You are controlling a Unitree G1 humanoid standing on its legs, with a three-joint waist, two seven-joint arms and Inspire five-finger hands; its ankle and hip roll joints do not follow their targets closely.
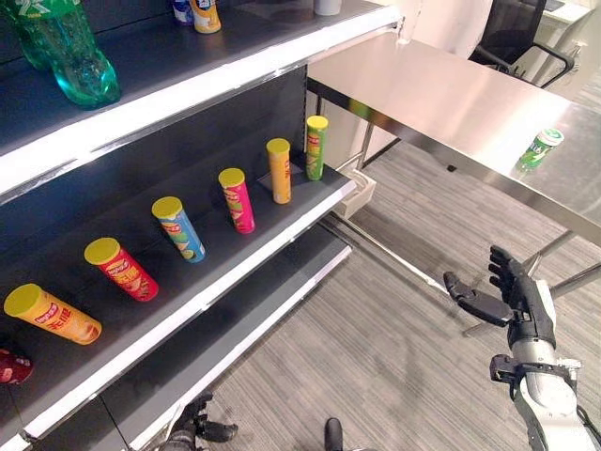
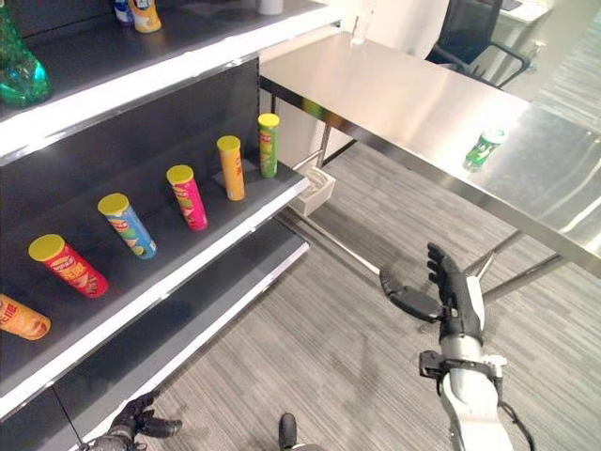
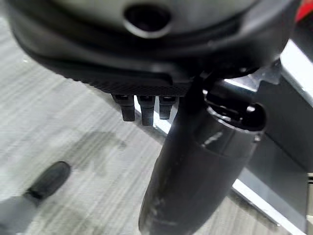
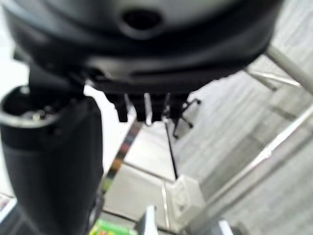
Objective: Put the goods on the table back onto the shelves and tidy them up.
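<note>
A small green bottle (image 1: 541,147) stands upright on the steel table (image 1: 441,94), near its right part. The dark shelves (image 1: 188,282) stand to the left. Several snack tubes stand in a row on the middle shelf, from a yellow one (image 1: 52,314) to a green one (image 1: 315,147). My right hand (image 1: 512,296) hangs open and empty over the floor, in front of the table and below the bottle. My left hand (image 1: 192,427) is low by the bottom shelf, fingers relaxed, holding nothing.
A large green soda bottle (image 1: 70,52) and small bottles (image 1: 205,14) stand on the upper shelf. A red item (image 1: 11,365) sits at the middle shelf's left end. A white box (image 1: 362,193) rests under the table by the shelf. A black chair (image 1: 521,38) stands behind the table.
</note>
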